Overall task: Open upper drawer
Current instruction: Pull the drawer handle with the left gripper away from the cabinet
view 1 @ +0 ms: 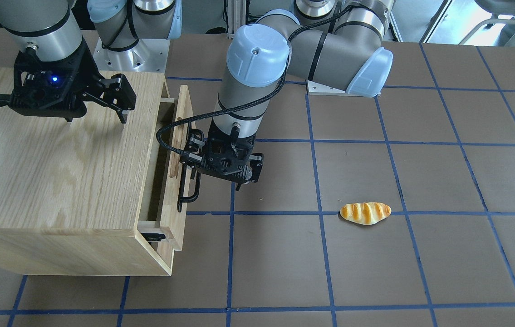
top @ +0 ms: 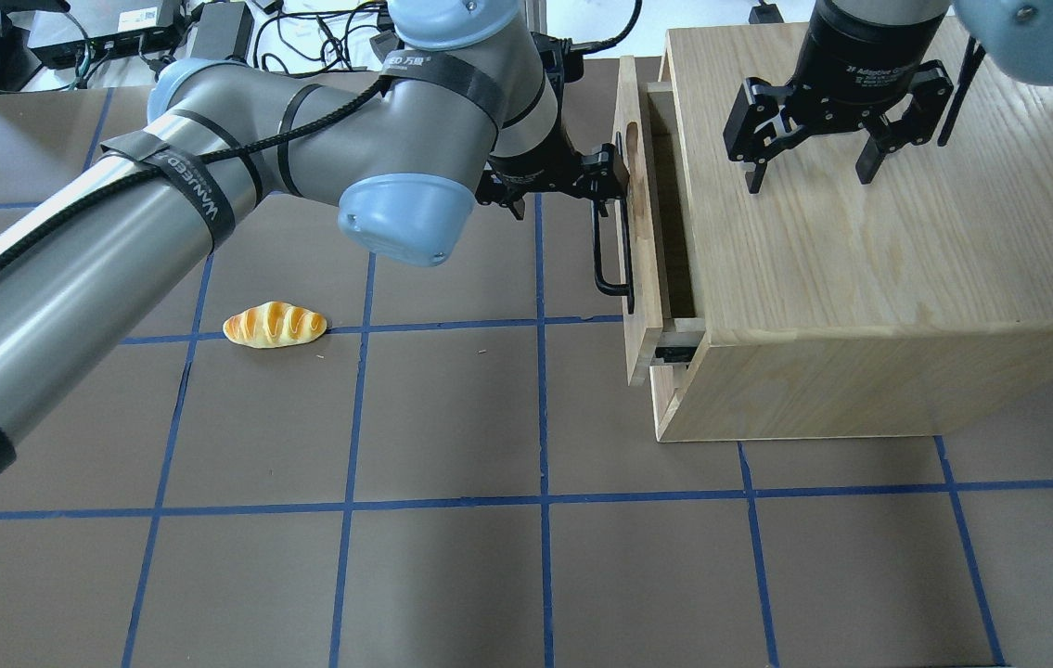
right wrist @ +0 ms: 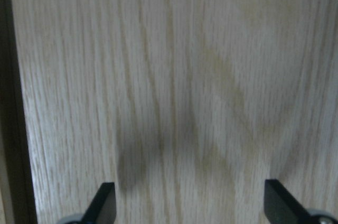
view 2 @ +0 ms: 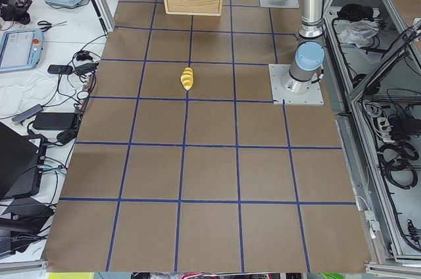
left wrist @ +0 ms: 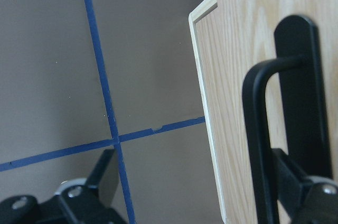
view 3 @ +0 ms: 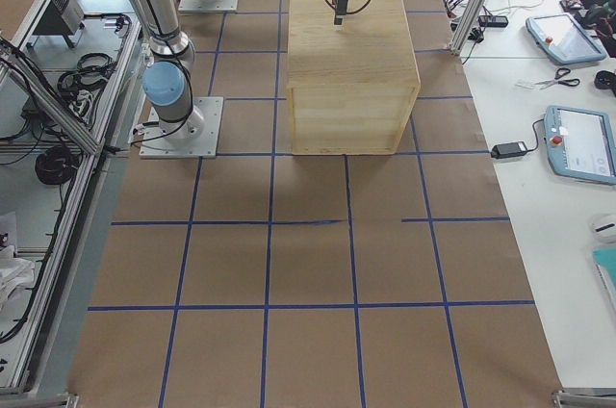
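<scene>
Black handle (top: 597, 250) partly hidden inside wide-open left jaws; right jaws wide, empty.

Pale oak upper drawer (top: 643, 297) with black bar handle (top: 599, 250) stands slightly open.

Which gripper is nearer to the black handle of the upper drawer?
Left. The left gripper is right at the handle; the right gripper hangs above the cabinet top, away from it.
</scene>
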`<state>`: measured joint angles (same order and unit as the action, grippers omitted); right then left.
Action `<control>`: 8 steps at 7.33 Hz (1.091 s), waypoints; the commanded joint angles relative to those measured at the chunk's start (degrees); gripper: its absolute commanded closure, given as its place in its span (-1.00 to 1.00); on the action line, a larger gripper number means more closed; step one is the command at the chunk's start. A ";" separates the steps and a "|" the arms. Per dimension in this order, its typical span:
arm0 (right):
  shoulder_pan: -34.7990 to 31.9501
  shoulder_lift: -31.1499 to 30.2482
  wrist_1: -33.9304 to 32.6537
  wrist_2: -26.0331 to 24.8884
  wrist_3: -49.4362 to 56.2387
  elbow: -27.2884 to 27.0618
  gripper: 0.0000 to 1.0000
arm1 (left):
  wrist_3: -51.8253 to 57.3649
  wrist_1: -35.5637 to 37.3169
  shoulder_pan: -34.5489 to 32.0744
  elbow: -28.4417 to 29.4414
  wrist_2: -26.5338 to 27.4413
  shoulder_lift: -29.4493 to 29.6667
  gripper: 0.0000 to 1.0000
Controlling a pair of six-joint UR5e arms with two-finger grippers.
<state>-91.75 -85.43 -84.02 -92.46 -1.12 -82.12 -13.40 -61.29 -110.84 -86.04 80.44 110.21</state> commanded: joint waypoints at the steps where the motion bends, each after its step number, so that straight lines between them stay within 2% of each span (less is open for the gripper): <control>1: 0.08 0.00 0.00 0.00 -0.02 0.03 -1.00 | 0.04 -1.03 0.18 0.09 0.06 -0.35 -1.00; 8: 0.00 0.00 0.00 0.00 0.06 0.03 -1.00 | 3.81 -3.31 2.12 0.09 0.32 -0.88 -1.00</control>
<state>-91.76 -85.43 -84.02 -92.46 -1.12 -82.11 -10.84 -64.47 -108.88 -85.99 80.57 109.37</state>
